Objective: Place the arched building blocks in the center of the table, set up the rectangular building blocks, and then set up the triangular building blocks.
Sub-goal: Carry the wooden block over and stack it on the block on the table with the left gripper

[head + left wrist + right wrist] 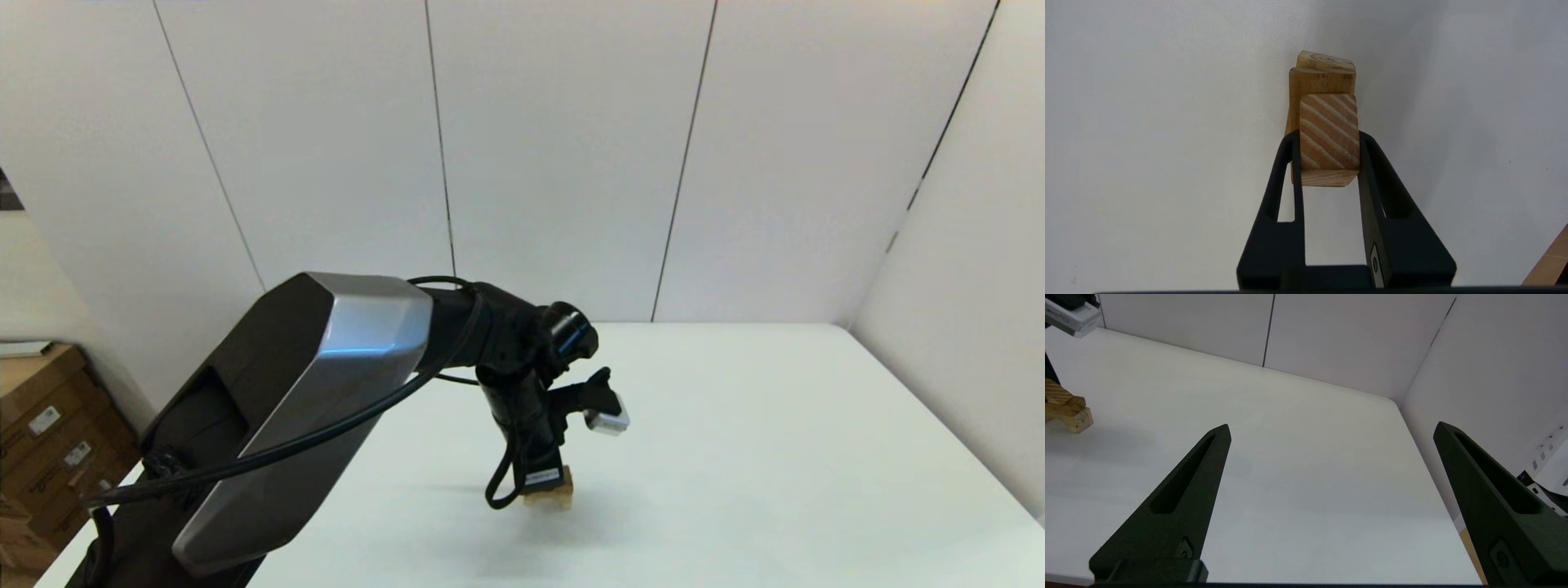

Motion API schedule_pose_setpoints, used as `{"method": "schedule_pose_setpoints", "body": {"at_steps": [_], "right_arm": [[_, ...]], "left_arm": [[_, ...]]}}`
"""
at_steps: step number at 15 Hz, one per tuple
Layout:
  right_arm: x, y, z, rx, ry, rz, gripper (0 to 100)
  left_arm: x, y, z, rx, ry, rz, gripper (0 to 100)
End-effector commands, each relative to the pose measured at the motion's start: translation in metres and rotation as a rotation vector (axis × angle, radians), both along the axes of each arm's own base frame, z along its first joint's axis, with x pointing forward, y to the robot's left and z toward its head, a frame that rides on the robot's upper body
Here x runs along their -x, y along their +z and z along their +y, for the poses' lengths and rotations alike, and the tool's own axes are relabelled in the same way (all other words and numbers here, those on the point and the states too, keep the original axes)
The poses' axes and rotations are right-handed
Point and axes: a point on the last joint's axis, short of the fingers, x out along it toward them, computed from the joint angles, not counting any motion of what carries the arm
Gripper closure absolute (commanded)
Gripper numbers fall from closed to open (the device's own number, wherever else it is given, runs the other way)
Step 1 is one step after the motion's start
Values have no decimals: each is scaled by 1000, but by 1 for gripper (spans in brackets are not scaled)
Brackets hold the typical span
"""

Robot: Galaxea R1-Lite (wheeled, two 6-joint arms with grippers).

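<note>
White table [775,457]; left hand [1327,139] clamps striped-grain wooden triangular block [1329,130].

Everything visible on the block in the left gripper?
The triangular block: small pale wood with diagonal striped grain on its upper face. The left gripper is shut on it, one finger on each side. It sits over the darker rectangular block, apparently touching, near the table's middle. Its peak isn't discernible.
</note>
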Motion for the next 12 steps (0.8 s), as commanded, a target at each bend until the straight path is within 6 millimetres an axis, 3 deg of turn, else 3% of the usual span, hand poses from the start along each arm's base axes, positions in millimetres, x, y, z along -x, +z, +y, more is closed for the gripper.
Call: {"method": "schedule_pose_setpoints", "body": {"at_steps": [1, 8, 9, 12], "right_arm": [[0, 0, 0, 2, 1, 0, 0], [0, 0, 0, 2, 1, 0, 0], [0, 0, 0, 2, 1, 0, 0], [0, 0, 0, 2, 1, 0, 0]], "left_arm": [[0, -1, 1, -4, -1, 3, 100], [0, 1, 1, -1, -3, 0, 100], [0, 1, 1, -1, -3, 0, 0], [0, 3, 1, 2, -5, -2, 0]]}}
